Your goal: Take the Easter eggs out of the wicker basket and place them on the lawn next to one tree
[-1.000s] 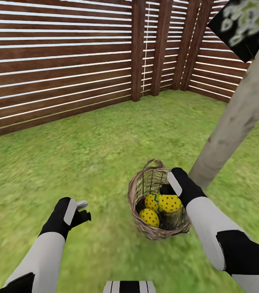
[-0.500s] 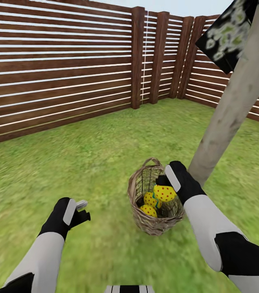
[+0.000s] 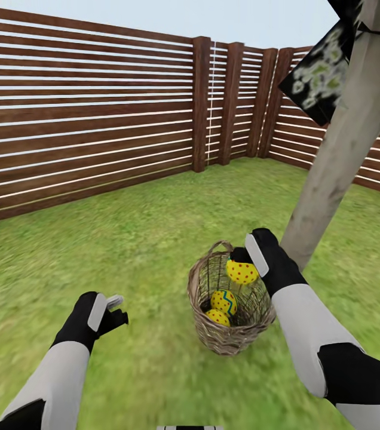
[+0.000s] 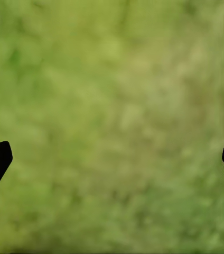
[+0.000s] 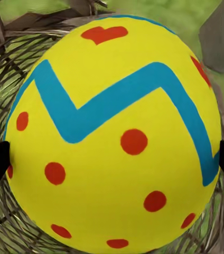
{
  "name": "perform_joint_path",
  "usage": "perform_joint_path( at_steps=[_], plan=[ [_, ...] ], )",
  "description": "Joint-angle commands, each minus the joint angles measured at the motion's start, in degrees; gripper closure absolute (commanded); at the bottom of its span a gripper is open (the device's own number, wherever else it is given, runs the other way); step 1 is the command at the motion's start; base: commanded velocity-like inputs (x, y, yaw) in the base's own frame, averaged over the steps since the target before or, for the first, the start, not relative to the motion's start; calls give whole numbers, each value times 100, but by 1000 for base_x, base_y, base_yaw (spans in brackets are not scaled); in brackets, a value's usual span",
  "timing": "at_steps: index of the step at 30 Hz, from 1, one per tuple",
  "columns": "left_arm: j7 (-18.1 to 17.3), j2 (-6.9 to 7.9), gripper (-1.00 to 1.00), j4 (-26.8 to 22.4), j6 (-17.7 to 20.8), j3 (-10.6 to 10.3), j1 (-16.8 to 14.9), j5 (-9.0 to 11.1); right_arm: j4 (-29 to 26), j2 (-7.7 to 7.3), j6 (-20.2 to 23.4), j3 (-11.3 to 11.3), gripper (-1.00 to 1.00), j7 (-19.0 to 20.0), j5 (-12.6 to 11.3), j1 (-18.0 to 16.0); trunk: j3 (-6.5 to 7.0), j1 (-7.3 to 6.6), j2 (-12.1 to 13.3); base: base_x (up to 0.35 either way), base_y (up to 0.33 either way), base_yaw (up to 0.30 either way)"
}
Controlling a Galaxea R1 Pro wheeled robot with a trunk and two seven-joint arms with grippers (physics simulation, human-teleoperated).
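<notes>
- Since a second ago the right hand point(image 3: 242, 261) has risen with its egg point(image 3: 242, 272): then the egg sat low among the others in the basket point(image 3: 205, 325), now it hangs at rim height over the basket's far side. The camera has tilted up too, so sky shows over the fence point(image 3: 82, 119).
- Right hand: closed on the egg, a fingertip at each side of it in the right wrist view point(image 5: 112, 137), where the wicker weave shows behind.
- Left hand point(image 3: 113, 307): hovers over bare lawn point(image 3: 124, 239) well to the left of the basket, fingers spread wide with nothing between them; its wrist view shows grass point(image 4: 112, 127).
- Key relation: the tree point(image 3: 333, 161) stands just beyond and to the right of the basket, its trunk meeting the lawn close behind the right hand. The right arm is much the nearer, so I judge a short carry forward and right, then down, puts the egg by the trunk.
- Held egg: bright yellow with red dots toward the head camera; the wrist view shows a blue zigzag band, a red heart and red dots.
- Two eggs remain in the basket: one with a blue zigzag point(image 3: 224, 301), one lower with red dots point(image 3: 217, 317).
</notes>
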Motion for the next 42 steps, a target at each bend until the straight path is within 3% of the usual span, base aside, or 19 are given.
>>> perform_joint_path(
  at_steps=[1,6,20,25,36,42],
  plan=[
    [52,2,-100,-8,12,27,-3,60,-11,-23,12,13,100,-60,-63,-3,17,-3,0,0,0,0],
    [54,18,-100,-45,0,35,-3,55,-13,-127,3,13,100,-61,-62,-1,40,-6,1,0,0,0],
    [80,11,-100,-25,-255,35,-3,36,-24,-133,-1,17,100,-68,-56,15,40,-6,1,-174,0,0],
    [79,-2,-100,13,-300,27,-3,29,-273,-124,1,21,100,-70,-47,15,40,-6,1,-13,0,0],
    [74,-11,-100,16,-310,26,-3,43,-286,-239,-59,49,100,-75,-48,23,40,-6,1,0,0,0],
    [79,-13,-100,52,-627,26,-3,33,-287,-252,-59,46,100,-82,-44,32,40,-6,1,-141,-1,0]
  ],
)
